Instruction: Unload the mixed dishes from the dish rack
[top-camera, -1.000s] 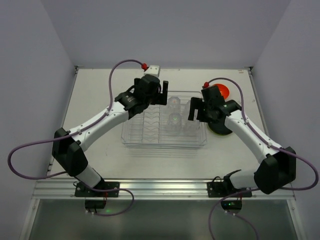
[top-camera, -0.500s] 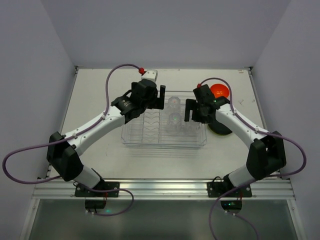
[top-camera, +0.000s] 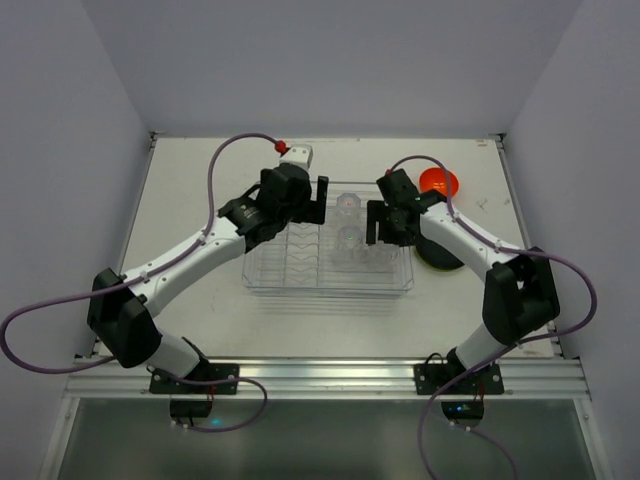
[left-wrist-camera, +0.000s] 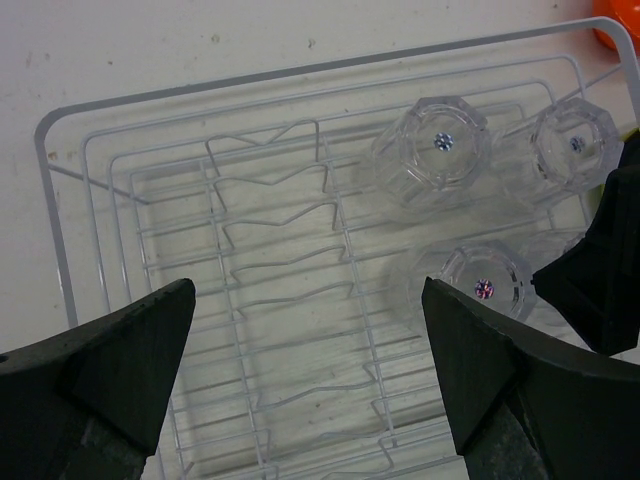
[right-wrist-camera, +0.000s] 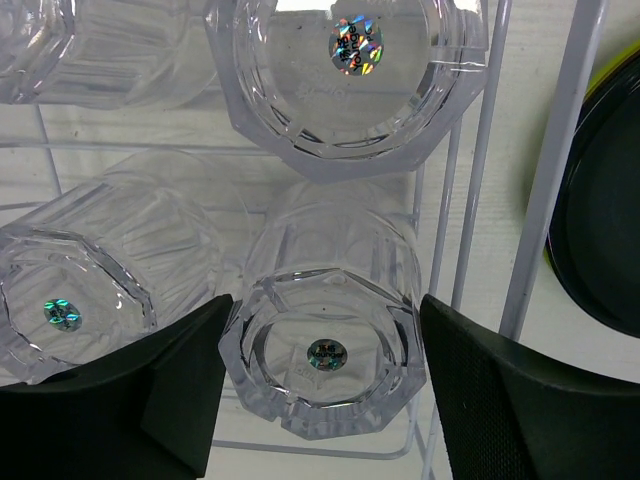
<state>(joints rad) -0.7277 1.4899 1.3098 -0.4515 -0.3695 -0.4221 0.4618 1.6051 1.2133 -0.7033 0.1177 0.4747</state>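
Note:
The clear dish rack (top-camera: 300, 262) lies mid-table with several clear tumblers upside down in its right half. My right gripper (right-wrist-camera: 325, 385) hangs over the rack's right side (top-camera: 385, 222), open, its fingers (right-wrist-camera: 160, 400) straddling one tumbler (right-wrist-camera: 325, 350) and standing close to its sides. My left gripper (left-wrist-camera: 308, 300) is open above the rack's bare slot dividers (left-wrist-camera: 280, 270), near the rack's far left (top-camera: 322, 200), with nothing between its fingers. Four tumblers (left-wrist-camera: 432, 150) stand to its right. The orange-red bowl (top-camera: 440, 182) and the black plate (top-camera: 441, 255) on the yellow-green plate (right-wrist-camera: 547, 245) sit on the table right of the rack.
The rack's wire wall (right-wrist-camera: 475, 190) runs just right of the straddled tumbler, and another tumbler (right-wrist-camera: 80, 290) stands close on its left. The black body of the right gripper (left-wrist-camera: 600, 270) reaches into the left wrist view. Side walls enclose the table.
The right gripper has moved lower over the rack's tumblers, and its jaws have narrowed. The left gripper has shifted slightly, still open.

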